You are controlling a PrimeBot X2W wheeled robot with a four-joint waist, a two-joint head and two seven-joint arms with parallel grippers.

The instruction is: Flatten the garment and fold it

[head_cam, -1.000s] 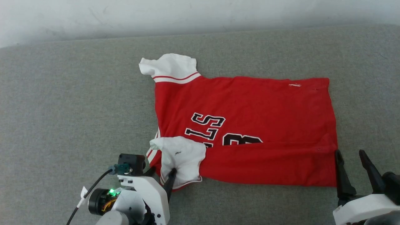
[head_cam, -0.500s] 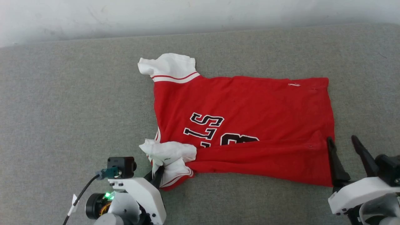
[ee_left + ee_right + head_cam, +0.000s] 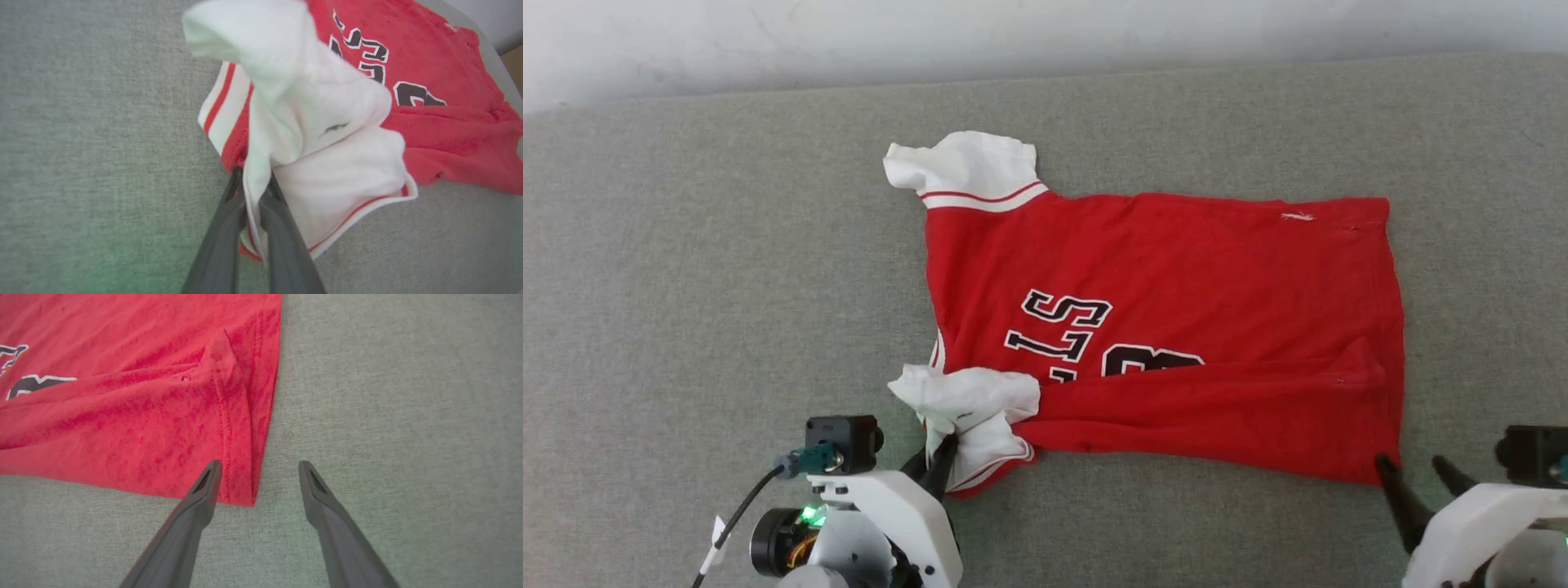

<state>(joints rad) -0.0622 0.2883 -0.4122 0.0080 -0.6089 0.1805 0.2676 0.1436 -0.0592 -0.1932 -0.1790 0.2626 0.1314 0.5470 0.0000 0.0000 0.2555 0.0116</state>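
Red jersey lies sideways on the grey fabric surface, its near edge rumpled over the print. The left gripper is pinched shut on the bunched white sleeve, likely to draw it out flat. The right gripper, fingers spread, has the hem corner between them, apparently ready to grip so both ends can be tensioned.

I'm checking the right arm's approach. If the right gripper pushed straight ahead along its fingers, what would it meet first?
Probably the garment: the open right gripper straddles its near hem corner, one fingertip over red cloth, the other over the grey surface. Its height above them is unclear.
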